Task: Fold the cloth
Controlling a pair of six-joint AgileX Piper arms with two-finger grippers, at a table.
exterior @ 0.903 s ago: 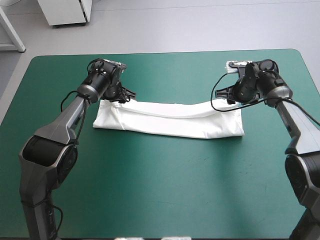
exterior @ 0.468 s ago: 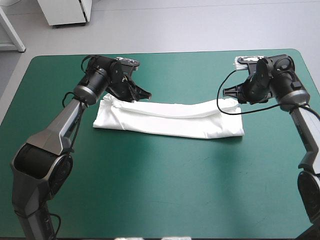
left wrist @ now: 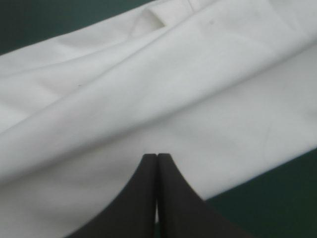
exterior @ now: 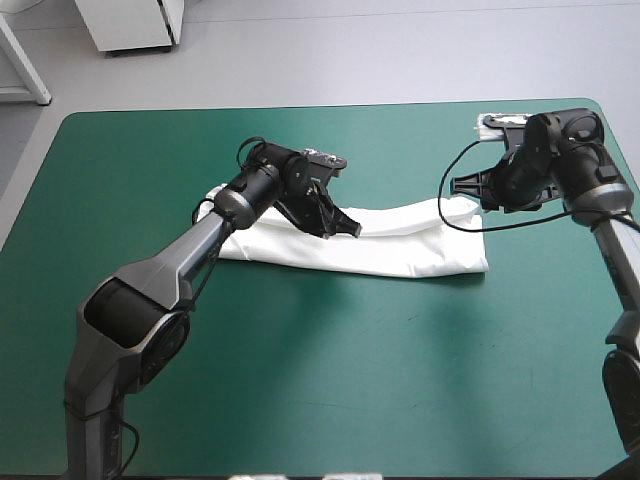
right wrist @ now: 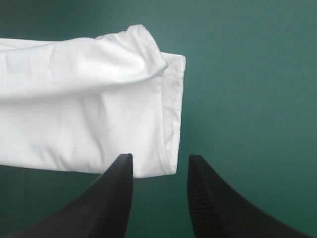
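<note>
The T-shirt [exterior: 410, 245] is lying across the far half of the table [exterior: 300, 380], running from left of the middle toward the right edge. My left gripper [left wrist: 157, 156] is hanging over its middle stretch, pinched together, with cloth ahead and beneath. My right gripper [right wrist: 159, 161] is hovering spread apart at the T-shirt's right end, with the far corner sitting just ahead of it.

1. A table with a teal-green cover [exterior: 320, 380] fills most of the frame, its far edge near the top.
2. A white cabinet [exterior: 130, 25] stands at the upper left.
</note>
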